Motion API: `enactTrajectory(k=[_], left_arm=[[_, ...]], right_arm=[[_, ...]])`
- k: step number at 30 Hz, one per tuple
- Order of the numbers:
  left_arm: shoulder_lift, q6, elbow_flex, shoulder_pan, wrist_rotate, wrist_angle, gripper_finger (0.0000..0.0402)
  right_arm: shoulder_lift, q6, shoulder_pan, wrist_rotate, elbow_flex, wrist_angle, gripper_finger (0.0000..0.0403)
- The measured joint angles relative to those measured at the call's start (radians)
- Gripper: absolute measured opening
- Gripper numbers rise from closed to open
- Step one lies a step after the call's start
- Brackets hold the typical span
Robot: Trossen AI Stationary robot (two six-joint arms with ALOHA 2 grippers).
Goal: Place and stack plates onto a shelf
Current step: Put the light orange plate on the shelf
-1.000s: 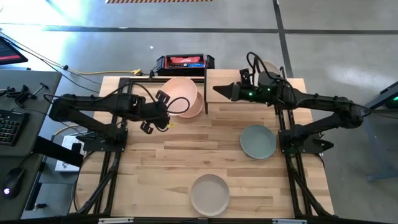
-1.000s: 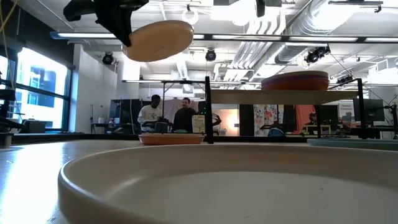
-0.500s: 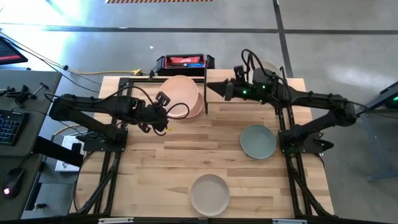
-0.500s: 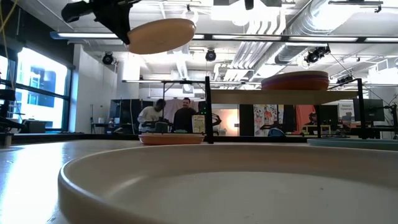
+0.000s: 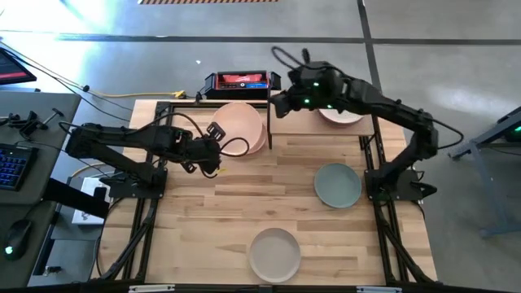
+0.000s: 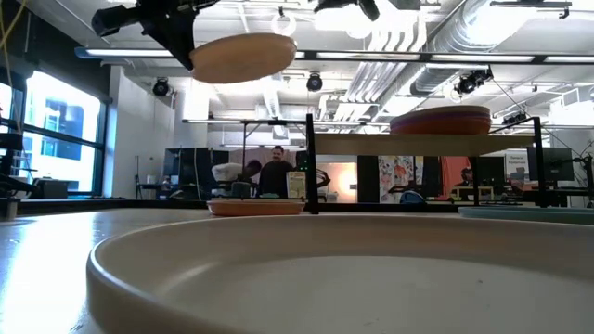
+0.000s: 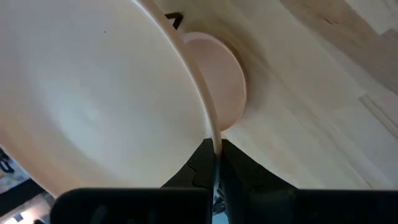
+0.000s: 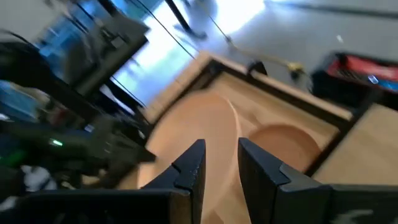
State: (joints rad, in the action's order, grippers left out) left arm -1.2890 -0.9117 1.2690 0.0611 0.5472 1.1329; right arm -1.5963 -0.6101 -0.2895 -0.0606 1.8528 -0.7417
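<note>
My left gripper (image 5: 215, 148) is shut on a cream-peach plate (image 5: 238, 120), carried high in the low view (image 6: 243, 57) over the table's far left part. Under it, a peach plate (image 5: 259, 140) rests flat on the table. The shelf (image 5: 301, 122) stands at the far right and bears a stack of plates (image 6: 441, 121), an off-white one (image 5: 340, 116) on top. A sage green plate (image 5: 337, 185) and a cream plate (image 5: 274, 254) lie flat on the table. My right gripper (image 8: 217, 163) is open, in the air over the shelf's left end (image 5: 277, 102). My left gripper pinches the plate's rim (image 7: 214, 144) between its two fingers, one above the plate and one below. It points steeply down, tilted in from the table's left. The plate is lifted clear of the table and sits nearly level, stretching away from the fingers toward the shelf.
A black-and-red box (image 5: 242, 80) sits beyond the far edge. The shelf's black leg (image 6: 310, 162) stands between the peach plate and the stack. Bare wood lies in the table's middle (image 5: 244, 195). People stand in the room behind (image 6: 274, 176).
My right gripper has swung left and toward the far edge, off the shelf's stack, so the off-white top plate now shows. My left gripper has turned a little in place with its plate.
</note>
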Motion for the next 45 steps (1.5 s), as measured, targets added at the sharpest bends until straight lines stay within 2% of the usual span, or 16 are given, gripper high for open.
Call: enactTrajectory(k=[7,16,27,38,45], left_arm=[[-0.066,0.023,0.000,-0.037,-0.001,0.035,0.0001],[-0.094,0.046,0.000,-0.049,0.006,0.010,0.0001],[-0.093,-0.039,0.000,-0.049,0.027,-0.041,0.0001],[-0.093,-0.187,0.000,-0.049,0.174,-0.102,0.0001],[-0.093,-0.201,0.000,-0.048,0.190,-0.122,0.0001]], right_arm=[[-0.110,0.035,-0.001,0.012,0.103,-0.163,0.0073],[-0.166,0.034,-0.001,0.016,0.096,-0.187,0.0076],[-0.201,-0.021,-0.012,0.016,0.096,-0.190,0.0134],[-0.205,-0.064,-0.012,0.012,0.095,-0.218,0.0119],[-0.205,-0.063,-0.012,0.008,0.095,-0.217,0.0112]])
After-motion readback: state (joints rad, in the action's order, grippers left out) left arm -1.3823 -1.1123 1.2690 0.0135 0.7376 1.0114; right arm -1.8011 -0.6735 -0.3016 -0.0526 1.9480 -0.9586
